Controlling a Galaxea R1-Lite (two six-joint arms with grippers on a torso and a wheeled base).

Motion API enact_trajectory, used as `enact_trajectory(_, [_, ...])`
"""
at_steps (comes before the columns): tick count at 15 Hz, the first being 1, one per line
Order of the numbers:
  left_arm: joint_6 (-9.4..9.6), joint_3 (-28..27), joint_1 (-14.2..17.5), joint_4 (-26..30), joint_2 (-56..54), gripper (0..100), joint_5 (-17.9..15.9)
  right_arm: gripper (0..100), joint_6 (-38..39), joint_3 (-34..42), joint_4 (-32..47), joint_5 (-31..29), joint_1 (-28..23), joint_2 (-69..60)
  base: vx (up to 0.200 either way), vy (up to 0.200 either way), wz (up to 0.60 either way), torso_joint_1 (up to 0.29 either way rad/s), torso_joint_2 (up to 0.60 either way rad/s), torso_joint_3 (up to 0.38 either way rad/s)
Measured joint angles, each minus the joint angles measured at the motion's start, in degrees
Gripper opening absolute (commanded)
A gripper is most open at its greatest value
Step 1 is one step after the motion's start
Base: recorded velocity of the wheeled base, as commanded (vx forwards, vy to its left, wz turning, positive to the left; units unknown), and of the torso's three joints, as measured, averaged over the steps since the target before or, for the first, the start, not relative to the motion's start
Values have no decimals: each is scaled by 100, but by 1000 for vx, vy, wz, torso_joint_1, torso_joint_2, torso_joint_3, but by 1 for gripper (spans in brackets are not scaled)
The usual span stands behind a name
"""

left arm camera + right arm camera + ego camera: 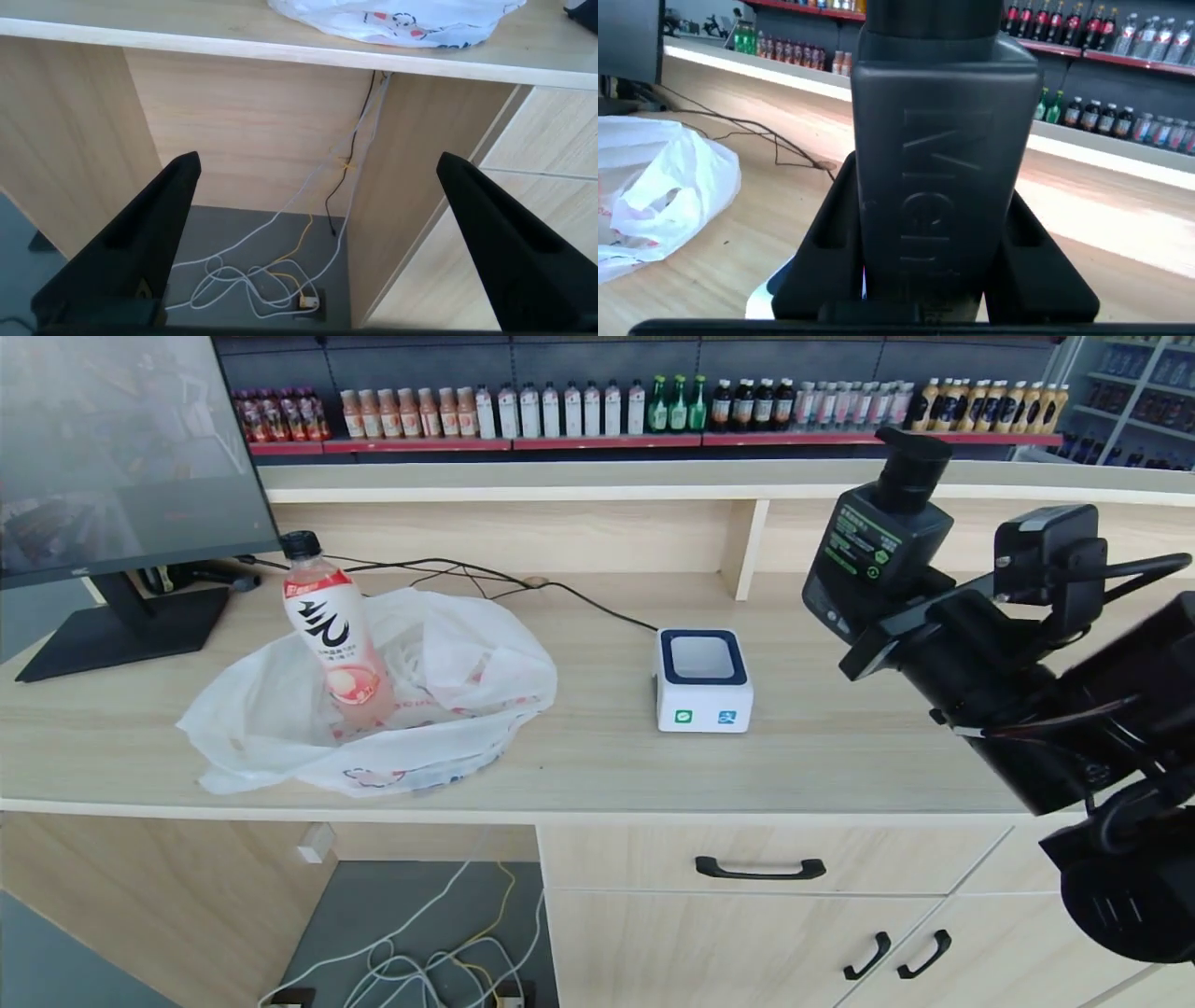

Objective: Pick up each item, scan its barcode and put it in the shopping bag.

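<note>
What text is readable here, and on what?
Raised letters on the dark bottle in the right gripper: partly hidden, not quotable; its green label too small.
Large black characters on the pink drink bottle in the shopping bag: blurred.
Two icons, green and blue, on the scanner: no words.

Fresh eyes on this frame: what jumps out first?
The dark grey plastic bottle with a black cap stands out, clamped in the right pincer and held up over the right end of the light wooden counter. Next, the pink drink bottle with a black cap stands in the white plastic shopping bag on the left. The white scanner box sits between them.
</note>
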Motion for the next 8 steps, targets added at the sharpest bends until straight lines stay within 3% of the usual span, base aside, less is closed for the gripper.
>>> enact_trajectory(4, [0, 0, 10, 0, 0, 100, 0, 0, -1106, -1434, -7, 1200, 55, 817, 0, 0, 0, 0, 0, 0])
enact_trajectory(8, [0, 0, 10, 0, 0, 100, 0, 0, -2127, -1729, 1, 2343, 182, 1423, 0, 0, 0, 0, 0, 0])
